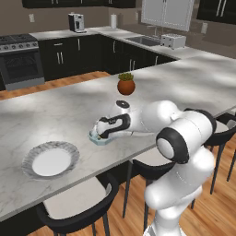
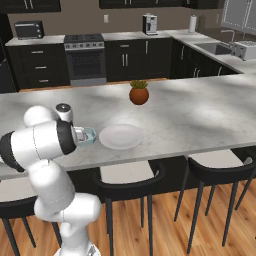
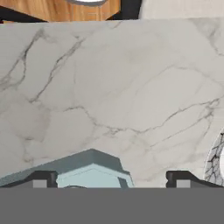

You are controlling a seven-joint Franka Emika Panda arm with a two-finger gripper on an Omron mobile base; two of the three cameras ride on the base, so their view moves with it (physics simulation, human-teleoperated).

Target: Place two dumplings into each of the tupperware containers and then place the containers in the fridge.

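Hand (image 3: 112,179) open above tupperware container (image 3: 89,175)

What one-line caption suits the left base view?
Open end effector poised over a light-blue tupperware container on the marble island, white plate alongside.

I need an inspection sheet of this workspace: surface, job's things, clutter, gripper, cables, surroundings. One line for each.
Surface: marble island counter, no spills seen.
Job's things: one light-blue tupperware container under the hand; dumplings and fridge: nothing seen.
Clutter: white plate, potted plant.
Gripper: gripper low over the container, jaws wide open, holding nothing.
Cables: nothing seen.
Surroundings: stools, stove, sink, toaster, microwave.
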